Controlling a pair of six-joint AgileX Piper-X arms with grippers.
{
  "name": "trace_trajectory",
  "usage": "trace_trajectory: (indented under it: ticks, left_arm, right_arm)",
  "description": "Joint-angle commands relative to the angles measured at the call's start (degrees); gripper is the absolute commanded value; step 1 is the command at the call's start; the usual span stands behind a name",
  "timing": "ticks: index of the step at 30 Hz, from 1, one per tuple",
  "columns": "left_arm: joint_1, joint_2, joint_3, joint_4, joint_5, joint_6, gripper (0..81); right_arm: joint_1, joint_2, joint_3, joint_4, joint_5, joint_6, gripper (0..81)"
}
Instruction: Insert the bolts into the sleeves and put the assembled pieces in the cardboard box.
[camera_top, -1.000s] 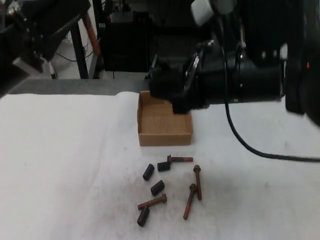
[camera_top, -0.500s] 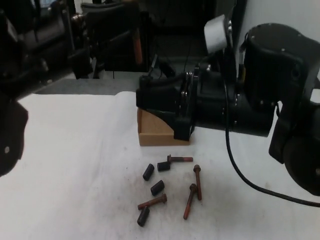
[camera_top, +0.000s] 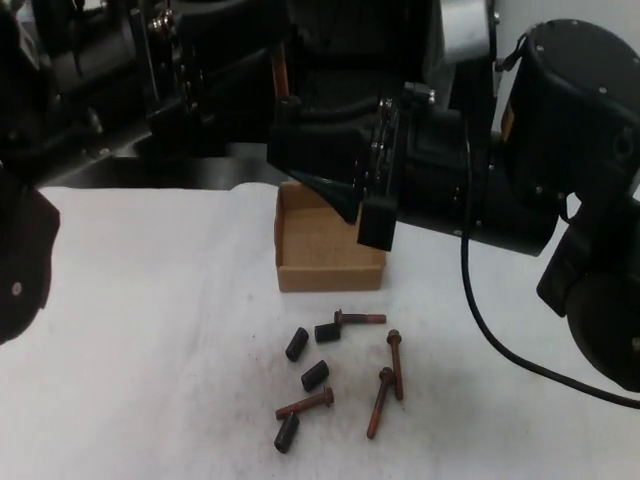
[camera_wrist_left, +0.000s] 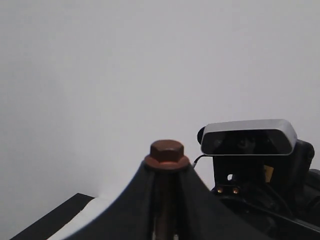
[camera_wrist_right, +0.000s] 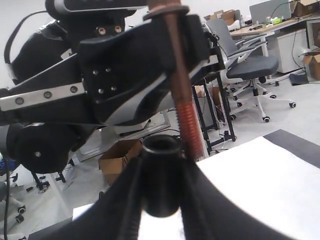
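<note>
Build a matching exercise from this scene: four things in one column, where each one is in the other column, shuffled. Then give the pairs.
Things
1. raised bolt
2. raised sleeve
3. cardboard box
4. loose bolts

Places
A. standing on the white cloth
B. between the fingers of the right gripper
C. lying flat on the cloth among loose sleeves
D. between the fingers of the left gripper

Pairs: 1-D, 2-B, 3-A, 4-C
</note>
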Motion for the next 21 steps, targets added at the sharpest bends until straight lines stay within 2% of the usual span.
trace_trajectory:
  ticks: [1, 3, 7, 11, 15, 21]
  left_arm:
    - [-0.30, -0.12, -0.62, -1.05, 0.17, 0.42, 0.0]
    - [-0.30, -0.12, -0.77, -1.20, 0.17, 0.42, 0.0]
    - [-0.30, -0.12, -1.91, -1.19, 0.17, -0.04, 0.0]
    - [-0.30, -0.12, -3.82, -1.19, 0.58, -0.04, 0.0]
    - [-0.30, -0.12, -4.36, -1.08, 1.00, -0.04, 0.0]
    - [-0.30, -0.12, -4.36, -0.66, 2.27, -0.04, 0.0]
  right_arm:
    - [-0.23, -0.30, -0.16, 0.43, -0.32, 0.18, 0.8]
    - [-0.23, -0.30, -0.16, 3.74, -0.59, -1.41, 0.8]
    - [-0.09, -0.30, -0.16, 12.80, -0.47, -13.28, 0.8]
    - [-0.10, -0.30, -0.16, 12.58, 3.66, -21.96, 0.8]
    - [-0.10, -0.30, -0.16, 7.48, 7.45, -24.31, 0.8]
    - [-0.10, -0.30, -0.16, 2.79, 6.90, -24.30, 0.8]
